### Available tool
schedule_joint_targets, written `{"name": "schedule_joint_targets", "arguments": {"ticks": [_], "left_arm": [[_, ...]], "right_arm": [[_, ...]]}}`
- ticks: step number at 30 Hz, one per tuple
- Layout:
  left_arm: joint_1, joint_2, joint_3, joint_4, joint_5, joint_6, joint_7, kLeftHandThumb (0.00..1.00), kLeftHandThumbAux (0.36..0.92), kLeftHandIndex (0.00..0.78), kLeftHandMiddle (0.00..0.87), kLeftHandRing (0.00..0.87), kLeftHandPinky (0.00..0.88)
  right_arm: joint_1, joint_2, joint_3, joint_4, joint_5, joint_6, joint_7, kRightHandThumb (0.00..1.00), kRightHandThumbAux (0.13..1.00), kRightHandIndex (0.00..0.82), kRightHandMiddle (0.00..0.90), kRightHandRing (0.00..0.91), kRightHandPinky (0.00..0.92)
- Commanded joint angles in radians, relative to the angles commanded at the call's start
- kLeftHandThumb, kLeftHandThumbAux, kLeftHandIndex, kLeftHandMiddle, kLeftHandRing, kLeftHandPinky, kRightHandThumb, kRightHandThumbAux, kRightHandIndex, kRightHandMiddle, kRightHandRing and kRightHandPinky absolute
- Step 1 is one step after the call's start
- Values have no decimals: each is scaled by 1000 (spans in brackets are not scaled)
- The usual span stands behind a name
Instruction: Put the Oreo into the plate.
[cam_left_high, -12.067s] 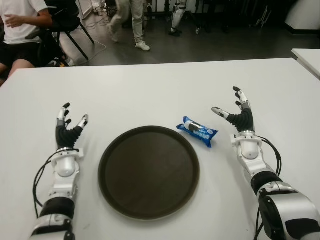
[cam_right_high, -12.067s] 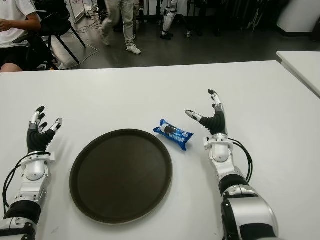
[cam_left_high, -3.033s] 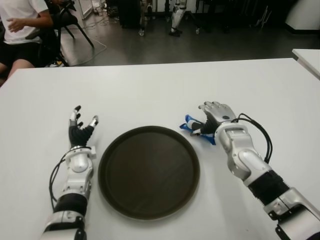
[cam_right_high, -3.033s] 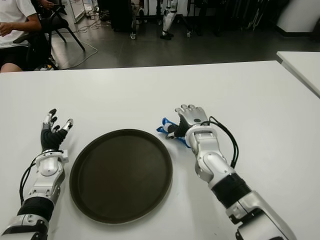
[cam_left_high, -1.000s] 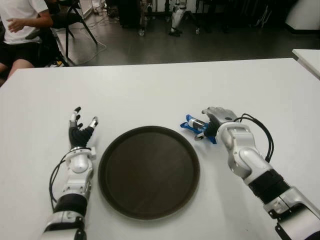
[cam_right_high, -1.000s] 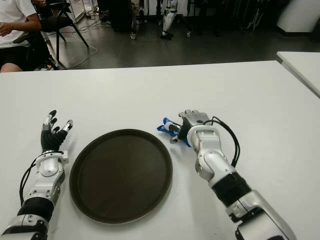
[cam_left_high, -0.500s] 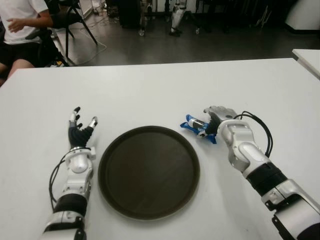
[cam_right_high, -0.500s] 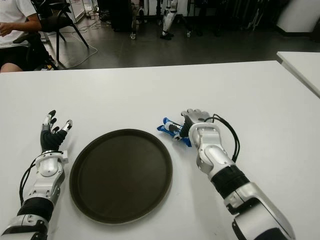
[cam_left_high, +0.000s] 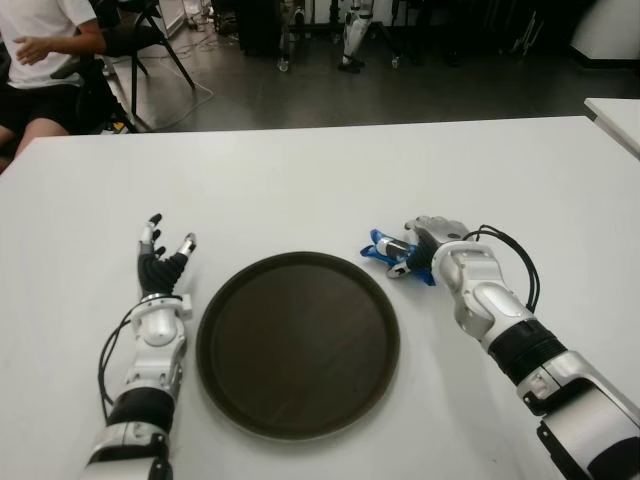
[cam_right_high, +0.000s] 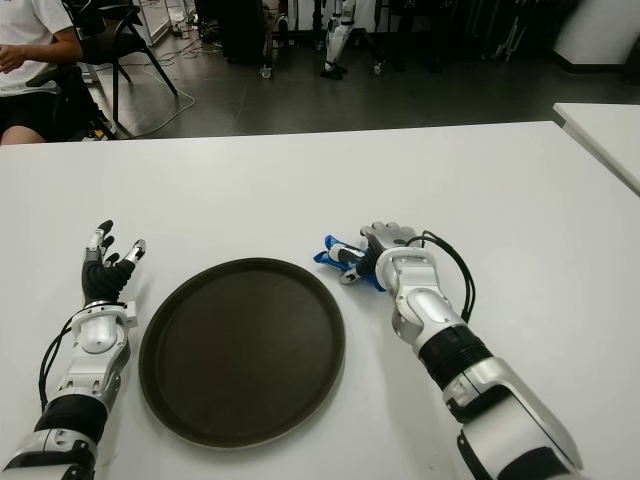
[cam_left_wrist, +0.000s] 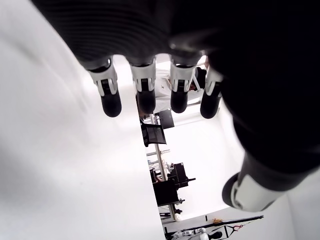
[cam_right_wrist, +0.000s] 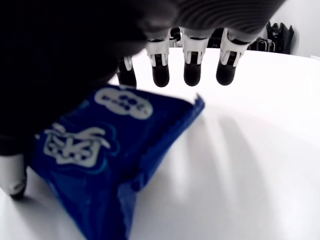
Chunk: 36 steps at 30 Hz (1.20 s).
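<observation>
Step in hand: securing the Oreo pack (cam_left_high: 392, 251) before lifting toward the plate (cam_left_high: 297, 343).
Doing it well: likely closing thumb and fingers evenly across the wrapper's middle, lifting clear of the table (cam_left_high: 300, 180), clearing the plate rim before letting go.
Right hand (cam_left_high: 425, 243): curling over the pack just right of the plate; fingers (cam_right_wrist: 192, 67) arching above the blue wrapper, thumb pressing at its side; grasping, not yet lifting.
Oreo location: lying on the table, touching the hand, outside the plate.
Left hand (cam_left_high: 158, 262): showing left of the plate, fingers spread, gripping nothing.
</observation>
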<state>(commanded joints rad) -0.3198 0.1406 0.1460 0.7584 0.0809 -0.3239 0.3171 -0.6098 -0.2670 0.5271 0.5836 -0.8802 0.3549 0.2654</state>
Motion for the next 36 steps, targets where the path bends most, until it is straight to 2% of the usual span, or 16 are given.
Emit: {"name": "schedule_joint_targets", "arguments": {"ticks": [13, 17, 23, 30, 36], "left_arm": [[-5, -1, 4, 8, -4, -3, 3, 0, 688, 29, 32, 17, 39], [-6, 0, 4, 11, -1, 2, 7, 0, 673, 22, 18, 7, 30], [-3, 2, 5, 8, -2, 3, 4, 4, 690, 21, 25, 13, 33], [-1, 0, 7, 8, 0, 3, 13, 11, 686, 24, 27, 13, 32], [-2, 1, 6, 10, 3, 2, 21, 3, 676, 30, 32, 16, 32]], "right_arm": [[-8, -3, -9, 19, 54, -41, -14, 0, 554, 128, 118, 102, 90], [-4, 2, -23, 21, 79, -52, -26, 0, 595, 158, 129, 124, 127], [-12, 5, -20, 4, 92, -15, 23, 0, 617, 133, 126, 130, 164], [-8, 5, -25, -5, 101, -14, 29, 0, 628, 98, 106, 122, 173], [-10, 9, -27, -11, 110, -3, 46, 0, 623, 107, 109, 116, 125]]}}
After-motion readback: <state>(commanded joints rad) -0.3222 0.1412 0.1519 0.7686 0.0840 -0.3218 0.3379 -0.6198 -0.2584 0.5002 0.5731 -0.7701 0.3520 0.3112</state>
